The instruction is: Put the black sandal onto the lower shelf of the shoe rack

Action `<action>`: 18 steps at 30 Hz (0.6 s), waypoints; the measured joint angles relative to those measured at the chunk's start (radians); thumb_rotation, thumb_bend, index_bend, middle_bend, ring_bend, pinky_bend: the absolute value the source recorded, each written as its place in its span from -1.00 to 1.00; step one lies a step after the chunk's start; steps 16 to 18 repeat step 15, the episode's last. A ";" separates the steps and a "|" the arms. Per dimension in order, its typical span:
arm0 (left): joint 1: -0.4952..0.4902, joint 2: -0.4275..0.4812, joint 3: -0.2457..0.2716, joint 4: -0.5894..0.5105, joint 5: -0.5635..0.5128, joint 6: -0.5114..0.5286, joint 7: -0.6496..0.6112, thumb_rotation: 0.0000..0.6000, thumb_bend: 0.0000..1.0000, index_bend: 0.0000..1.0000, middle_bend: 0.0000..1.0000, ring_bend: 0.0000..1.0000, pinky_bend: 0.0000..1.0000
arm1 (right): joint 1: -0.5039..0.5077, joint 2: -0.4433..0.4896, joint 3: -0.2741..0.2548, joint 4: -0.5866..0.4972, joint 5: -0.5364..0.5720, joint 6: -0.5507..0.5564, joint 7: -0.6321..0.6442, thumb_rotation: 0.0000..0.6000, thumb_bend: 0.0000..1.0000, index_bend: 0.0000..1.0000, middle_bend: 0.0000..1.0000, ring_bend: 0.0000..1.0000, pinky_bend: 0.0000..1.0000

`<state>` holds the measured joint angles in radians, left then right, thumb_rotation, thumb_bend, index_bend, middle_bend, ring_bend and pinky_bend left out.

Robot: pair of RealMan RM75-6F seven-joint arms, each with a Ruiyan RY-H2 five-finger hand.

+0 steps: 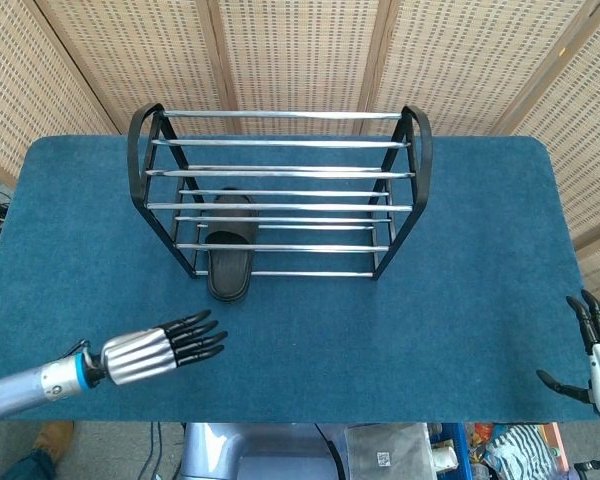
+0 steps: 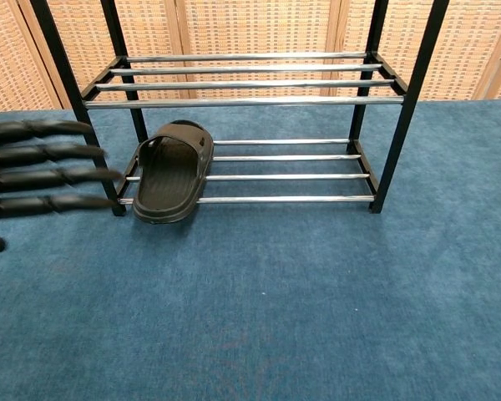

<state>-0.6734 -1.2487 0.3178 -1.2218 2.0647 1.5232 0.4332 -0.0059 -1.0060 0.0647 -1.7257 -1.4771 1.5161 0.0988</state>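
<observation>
Though heel end overhangs front rail, black rubber slide sandal (image 1: pixel 230 247) lies on lower shelf of black-framed, chrome-barred shoe rack (image 1: pixel 280 144), long axis front-to-back, at rack's left end. Left hand (image 1: pixel 165 347) nearer, fwd-left of rack, fingers spread, empty. Right hand (image 1: pixel 598 352) far right of rack, fingers apart, empty.

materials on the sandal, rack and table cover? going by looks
black sandal: probably moulded rubber or foam, matte, one piece, no stitching visible.
shoe rack: likely metal; bright chrome-look rails with specular highlights, black painted or plastic-coated end frames.
table cover: blue carpet or felt-like fabric, fuzzy, non-reflective texture.
</observation>
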 measured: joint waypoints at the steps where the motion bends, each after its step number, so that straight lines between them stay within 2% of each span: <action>1: 0.035 0.005 0.000 -0.013 -0.041 0.010 -0.008 1.00 -0.77 -1.00 -1.00 -1.00 -1.00 | 0.000 0.000 -0.001 0.000 -0.002 0.001 0.001 1.00 -1.00 -1.00 -1.00 -1.00 -1.00; 4: 0.150 0.019 -0.016 -0.080 -0.208 0.048 -0.009 1.00 -0.77 -1.00 -1.00 -1.00 -1.00 | 0.001 0.001 -0.002 -0.002 -0.005 0.000 0.002 1.00 -1.00 -1.00 -1.00 -1.00 -1.00; 9: 0.302 0.059 -0.076 -0.319 -0.554 0.071 0.019 1.00 -0.77 -1.00 -1.00 -1.00 -1.00 | 0.002 -0.003 -0.005 -0.003 -0.012 -0.001 -0.011 1.00 -1.00 -1.00 -1.00 -1.00 -1.00; 11: 0.345 0.079 -0.116 -0.433 -0.689 0.065 0.002 1.00 -0.77 -1.00 -1.00 -1.00 -1.00 | 0.003 -0.005 -0.007 -0.004 -0.015 -0.001 -0.018 1.00 -1.00 -1.00 -1.00 -1.00 -1.00; 14: 0.402 0.097 -0.194 -0.533 -0.838 0.056 -0.054 1.00 -0.77 -1.00 -1.00 -1.00 -1.00 | 0.004 -0.010 -0.010 -0.004 -0.020 -0.001 -0.027 1.00 -1.00 -1.00 -1.00 -1.00 -1.00; 15: 0.417 0.098 -0.220 -0.544 -0.871 0.054 -0.072 1.00 -0.77 -1.00 -1.00 -1.00 -1.00 | 0.004 -0.011 -0.010 -0.005 -0.020 -0.001 -0.029 1.00 -1.00 -1.00 -1.00 -1.00 -1.00; 18: 0.417 0.098 -0.220 -0.544 -0.871 0.054 -0.072 1.00 -0.77 -1.00 -1.00 -1.00 -1.00 | 0.004 -0.011 -0.010 -0.005 -0.020 -0.001 -0.029 1.00 -1.00 -1.00 -1.00 -1.00 -1.00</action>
